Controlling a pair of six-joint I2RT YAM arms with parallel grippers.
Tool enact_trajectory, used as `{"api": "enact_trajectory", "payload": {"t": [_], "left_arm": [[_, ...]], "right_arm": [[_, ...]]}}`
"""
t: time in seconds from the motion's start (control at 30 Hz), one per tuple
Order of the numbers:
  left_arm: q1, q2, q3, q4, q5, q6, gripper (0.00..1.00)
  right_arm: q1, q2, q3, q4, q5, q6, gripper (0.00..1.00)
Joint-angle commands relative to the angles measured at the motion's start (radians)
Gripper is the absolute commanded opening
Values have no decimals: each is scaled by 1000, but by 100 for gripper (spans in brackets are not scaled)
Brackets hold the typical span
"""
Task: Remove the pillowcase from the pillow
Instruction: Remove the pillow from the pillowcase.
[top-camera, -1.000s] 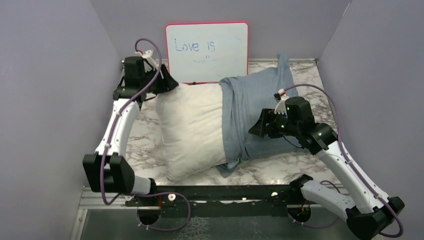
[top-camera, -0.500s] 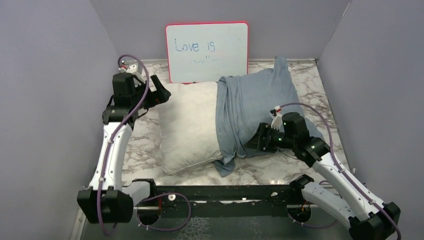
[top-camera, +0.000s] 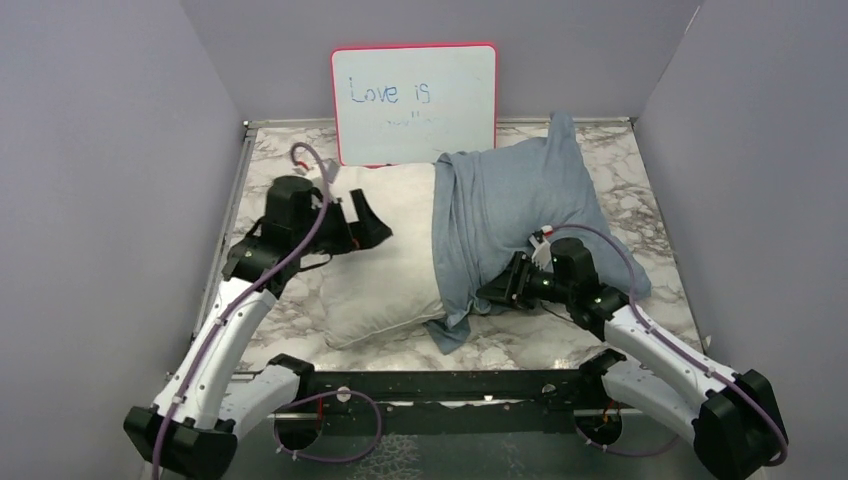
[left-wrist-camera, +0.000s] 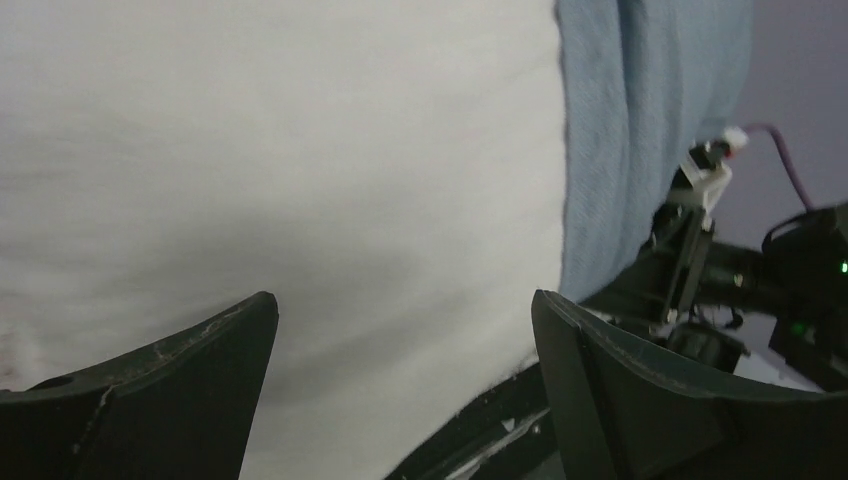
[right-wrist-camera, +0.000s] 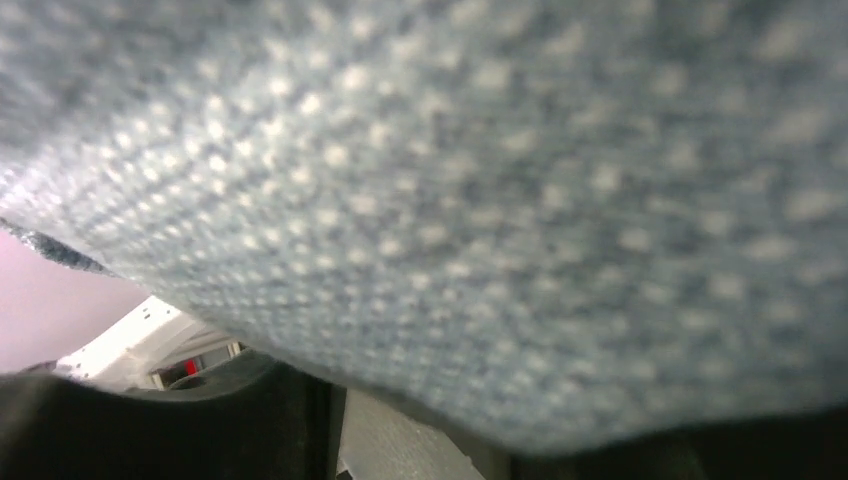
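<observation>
Blue-grey pillowcase (top-camera: 510, 205) covers only the right half of the white pillow (top-camera: 385, 275), which lies across the marble table (top-camera: 625, 150) just in front of the whiteboard (top-camera: 415, 100) — its left half is bare. Left gripper (top-camera: 376, 226) hovers over that bare half with jaws spread wide, nothing between them. Right gripper (top-camera: 493, 294) sits at the pillowcase's near edge, its wrist view filled with blurry blue cloth — can't tell whether the jaws are clamped on it.
</observation>
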Motion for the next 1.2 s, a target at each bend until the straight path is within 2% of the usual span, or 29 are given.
{"api": "enact_trajectory", "payload": {"t": [0.0,0.1,0.23,0.33,0.47,0.63,0.8,0.9,1.17], "left_arm": [[-332,35,8,-13,-147,-101,99],[-540,33,-2,0,-295,-169,99],[-679,37,-34,9,-341,-221,99],[-749,17,-98,12,-368,-294,99],[-818,-96,-213,47,-415,-437,99],[-930,-141,-378,199,-405,-618,99],[-1146,-113,-454,281,-704,-774,99],[-1159,-125,-530,308,-825,-885,99],[-1158,-306,-758,364,-1175,-1160,99]], "right_arm": [[14,27,-24,107,30,84,43],[15,-11,-22,97,85,88,28],[15,-41,9,39,128,58,13],[14,-26,33,23,111,36,13],[15,3,57,-9,85,17,13],[15,-4,45,-5,84,20,13],[14,-5,60,-26,92,16,14],[14,-7,61,-31,95,10,15],[14,-19,94,-99,110,-21,16]]}}
